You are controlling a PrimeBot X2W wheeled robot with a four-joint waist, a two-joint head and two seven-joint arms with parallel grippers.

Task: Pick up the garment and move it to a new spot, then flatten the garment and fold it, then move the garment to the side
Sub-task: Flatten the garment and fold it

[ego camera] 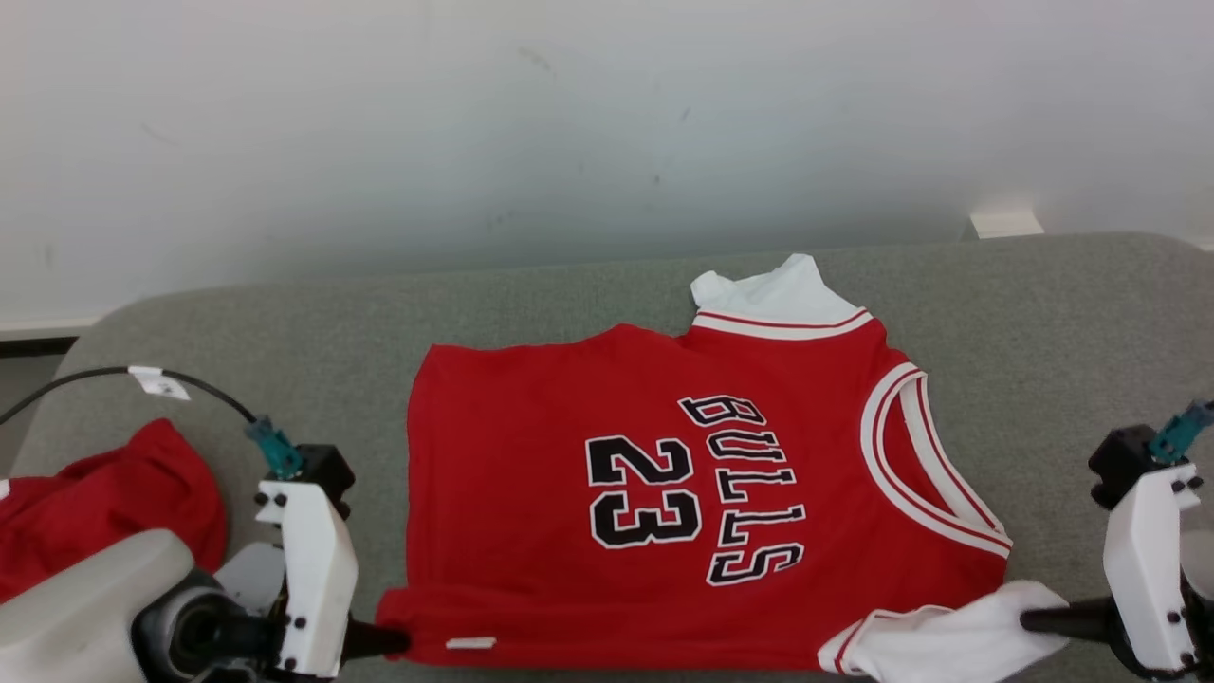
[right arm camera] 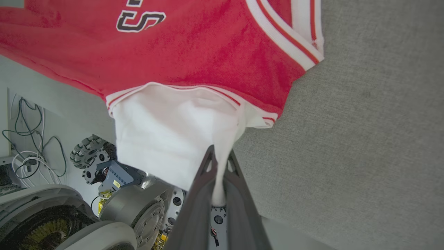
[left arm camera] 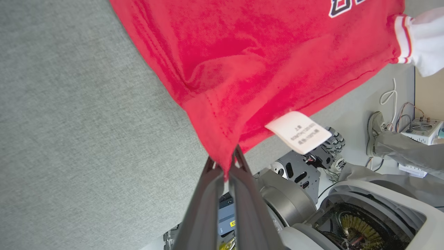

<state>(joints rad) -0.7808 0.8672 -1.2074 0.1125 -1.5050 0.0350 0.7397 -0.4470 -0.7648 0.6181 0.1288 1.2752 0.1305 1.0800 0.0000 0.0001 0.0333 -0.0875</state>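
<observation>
The garment [ego camera: 664,493] is a red jersey with "BULLS 23" on it and white sleeves, spread on the grey table [ego camera: 569,294] with its collar to the right. My left gripper [ego camera: 398,642] is shut on the near left hem corner, seen up close as red cloth [left arm camera: 222,139] pinched between its fingers [left arm camera: 204,194]. My right gripper [ego camera: 1029,621] is shut on the near white sleeve [right arm camera: 166,139], whose cloth runs down between the fingers [right arm camera: 197,194]. The near edge of the jersey lies short of the table's front edge. A white care label [left arm camera: 300,132] hangs from the hem.
A second red garment [ego camera: 104,512] lies bunched at the table's left end, behind my left arm. A small white block [ego camera: 1005,225] sits past the far right edge. A person's shoe [left arm camera: 374,128] and trouser leg [left arm camera: 406,152] stand on the floor beside my base, among cables [right arm camera: 34,152].
</observation>
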